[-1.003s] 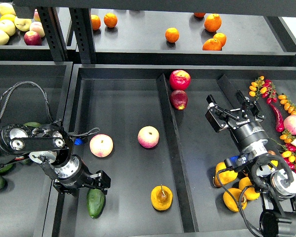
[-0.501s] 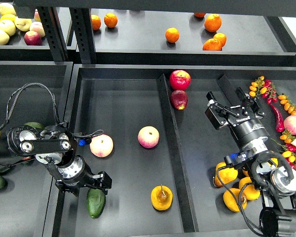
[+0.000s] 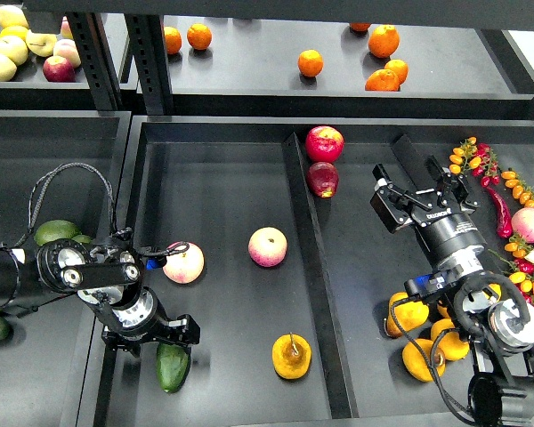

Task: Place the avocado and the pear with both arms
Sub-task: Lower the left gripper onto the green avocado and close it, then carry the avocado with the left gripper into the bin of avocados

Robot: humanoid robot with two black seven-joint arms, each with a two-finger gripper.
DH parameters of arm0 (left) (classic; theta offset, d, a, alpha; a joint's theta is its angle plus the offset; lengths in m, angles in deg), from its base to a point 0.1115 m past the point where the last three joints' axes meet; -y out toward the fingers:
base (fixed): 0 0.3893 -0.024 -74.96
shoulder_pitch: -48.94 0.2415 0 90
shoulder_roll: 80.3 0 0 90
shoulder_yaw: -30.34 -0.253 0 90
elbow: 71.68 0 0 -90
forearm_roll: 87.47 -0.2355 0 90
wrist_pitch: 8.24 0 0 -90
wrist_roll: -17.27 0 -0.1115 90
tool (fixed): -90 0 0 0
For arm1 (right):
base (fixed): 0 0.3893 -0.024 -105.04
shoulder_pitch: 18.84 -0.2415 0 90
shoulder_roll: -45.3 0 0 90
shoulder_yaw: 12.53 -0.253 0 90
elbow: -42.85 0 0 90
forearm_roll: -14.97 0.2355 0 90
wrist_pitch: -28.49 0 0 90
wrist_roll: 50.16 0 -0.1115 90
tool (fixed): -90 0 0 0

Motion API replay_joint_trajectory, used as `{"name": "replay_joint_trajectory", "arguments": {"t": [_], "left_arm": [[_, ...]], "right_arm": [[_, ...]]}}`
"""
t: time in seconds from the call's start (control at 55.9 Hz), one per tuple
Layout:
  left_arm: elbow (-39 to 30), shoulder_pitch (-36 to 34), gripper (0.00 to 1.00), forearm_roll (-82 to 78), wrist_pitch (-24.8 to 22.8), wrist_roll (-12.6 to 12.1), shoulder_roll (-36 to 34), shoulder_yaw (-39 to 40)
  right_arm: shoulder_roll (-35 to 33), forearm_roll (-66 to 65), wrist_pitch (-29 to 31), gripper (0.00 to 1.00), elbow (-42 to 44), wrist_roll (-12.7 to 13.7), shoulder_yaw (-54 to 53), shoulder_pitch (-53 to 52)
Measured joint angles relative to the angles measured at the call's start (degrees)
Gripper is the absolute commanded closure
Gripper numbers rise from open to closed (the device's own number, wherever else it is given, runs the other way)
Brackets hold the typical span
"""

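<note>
The dark green avocado [image 3: 172,366] lies at the front left of the middle tray [image 3: 222,178]. My left gripper [image 3: 151,335] hangs just above its top end with the jaws spread, holding nothing. The yellow-orange pear [image 3: 291,356] with its thin stem lies at the tray's front, right of the avocado. My right gripper [image 3: 420,197] is open and empty over the right compartment, far from both fruits.
Two pink-yellow apples [image 3: 183,262] [image 3: 267,246] lie mid-tray. Two red apples [image 3: 324,142] sit by the divider [image 3: 307,258]. Yellow-orange pears and small peppers [image 3: 516,191] crowd the right side. More avocados [image 3: 55,231] lie in the left bin. Shelf posts [image 3: 151,53] stand behind.
My left arm has shifted a little to the right and down, and the avocado has stayed in place below it. The right arm has hardly moved.
</note>
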Motion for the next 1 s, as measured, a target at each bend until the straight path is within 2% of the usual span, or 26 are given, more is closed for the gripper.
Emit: {"name": "replay_joint_trajectory", "arguments": {"t": [0.197,0.716,0.824,1.003], "left_arm": [[1.66,1.72,0.02,0.09,0.01,0.0,0.64,0.17],[5.14,3.7,0.18,0.44,0.01,0.0,1.86,1.11],[5.81,4.18,0.24,0.96,0.01,0.01,2.44,1.39],[6.28,4.31,0.52,2.56,0.01,0.0,2.88,1.78]], "right_arm": [[0.0,0.0,0.04,0.0,0.0,0.0,0.0,0.0],[0.0,0.0,0.28,0.0,0.0,-0.04,0.09,0.0],[0.0,0.0,0.28,0.0,0.0,-0.04,0.09,0.0],[0.0,0.0,0.28,0.0,0.0,-0.03,0.09,0.0]]}}
